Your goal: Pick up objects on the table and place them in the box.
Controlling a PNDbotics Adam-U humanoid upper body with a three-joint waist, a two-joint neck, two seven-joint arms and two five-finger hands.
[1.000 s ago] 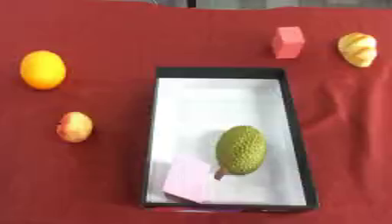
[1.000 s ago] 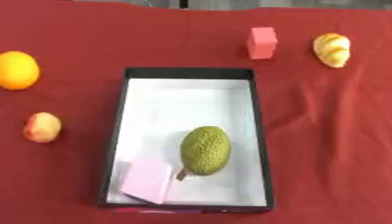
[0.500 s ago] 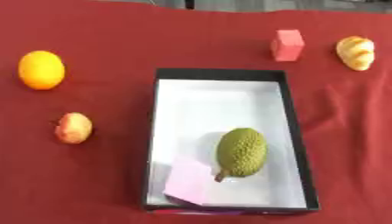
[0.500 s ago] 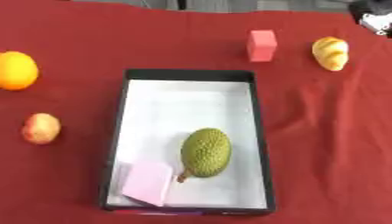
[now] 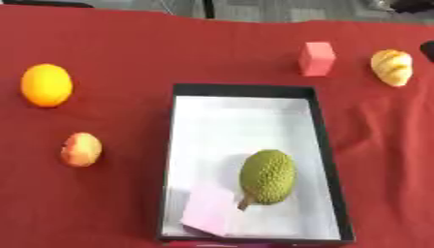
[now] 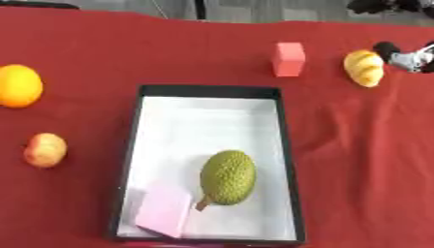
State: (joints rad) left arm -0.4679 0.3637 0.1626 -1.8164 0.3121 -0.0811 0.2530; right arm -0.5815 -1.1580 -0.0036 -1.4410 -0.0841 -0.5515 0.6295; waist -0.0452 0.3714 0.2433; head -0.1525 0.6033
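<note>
Our right hand (image 6: pixel 405 56) reaches in at the tabletop's far right edge; we cannot read its fingers.

I'm looking down at a red tablecloth (image 5: pixel 110 203) with a black box (image 5: pixel 251 90) lying open in the middle, its inside white. A green, bumpy jackfruit (image 5: pixel 268 176) is lying in the near half, and a pale pink block (image 5: pixel 209 211) is sitting tilted just beside it at the near left corner. Left of the box, an orange (image 5: pixel 46 85) and a small peach (image 5: pixel 81 149) are resting well apart. Beyond the box, a pink cube (image 5: pixel 317 58) is standing near a yellowish bread roll (image 5: pixel 392 67). A dark tip of my right hand (image 5: pixel 427 50) is showing at the right edge.
</note>
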